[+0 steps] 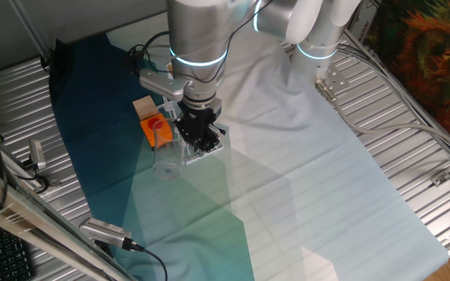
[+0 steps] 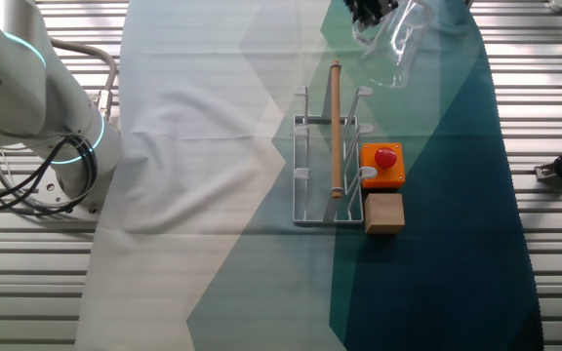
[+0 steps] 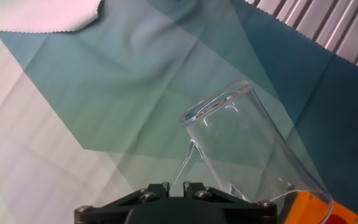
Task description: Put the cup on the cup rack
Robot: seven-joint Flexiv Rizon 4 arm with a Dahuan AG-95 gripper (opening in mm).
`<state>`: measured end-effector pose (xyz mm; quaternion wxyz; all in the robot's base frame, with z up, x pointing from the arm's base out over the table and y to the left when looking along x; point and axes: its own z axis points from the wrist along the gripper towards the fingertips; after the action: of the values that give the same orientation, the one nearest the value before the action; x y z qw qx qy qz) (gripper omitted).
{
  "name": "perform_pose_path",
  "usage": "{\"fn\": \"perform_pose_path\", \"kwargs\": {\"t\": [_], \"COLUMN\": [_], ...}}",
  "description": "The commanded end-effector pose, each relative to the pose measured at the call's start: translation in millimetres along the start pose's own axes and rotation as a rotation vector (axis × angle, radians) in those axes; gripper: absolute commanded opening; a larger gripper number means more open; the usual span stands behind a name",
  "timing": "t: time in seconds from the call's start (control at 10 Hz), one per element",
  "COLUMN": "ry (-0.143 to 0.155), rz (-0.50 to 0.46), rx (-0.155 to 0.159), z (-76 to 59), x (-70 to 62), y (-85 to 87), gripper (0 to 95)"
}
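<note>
One clear glass cup [image 2: 390, 49] hangs tilted in the air, lifted off the worktop [image 2: 213, 146], its side handle pinched by the black pincer [image 2: 369, 12] of the silver robot arm [image 1: 198, 39]. In the hand view the cup [image 3: 253, 149] leans away from the camera, its bottom farthest from it and its open mouth nearest the pincer [image 3: 173, 190], whose two tips sit pressed close on the thin handle.

Seen from the other fixed view, the cup is held past the far end of the white cup rack [image 2: 328, 156], near it but apart from it. This rack stands on the cloth with thin upright pegs on a rectangular base frame, and a long wooden rod [image 2: 337, 127] runs level along its top.

Just beside the rack, touching or nearly touching its edge, sits an orange box [image 2: 382, 164] with a red button on top. Next to the box lies a small tan wooden block [image 2: 384, 213].

Under everything spreads a cloth [image 2: 261, 273] in white, pale green and dark teal patches, over a ribbed metal worktop. Cables and small metal clamps lie along the worktop's edges.
</note>
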<state>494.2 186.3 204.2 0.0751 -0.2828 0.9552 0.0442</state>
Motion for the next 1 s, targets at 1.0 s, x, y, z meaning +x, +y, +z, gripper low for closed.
{"fn": "perform_pose_path", "kwargs": {"t": [1.0], "ry": [-0.108], "rz": [0.052], "rx": [-0.039], "z": [-0.8], "x": [7.9], "y": [0.5], "gripper": [0.0]}}
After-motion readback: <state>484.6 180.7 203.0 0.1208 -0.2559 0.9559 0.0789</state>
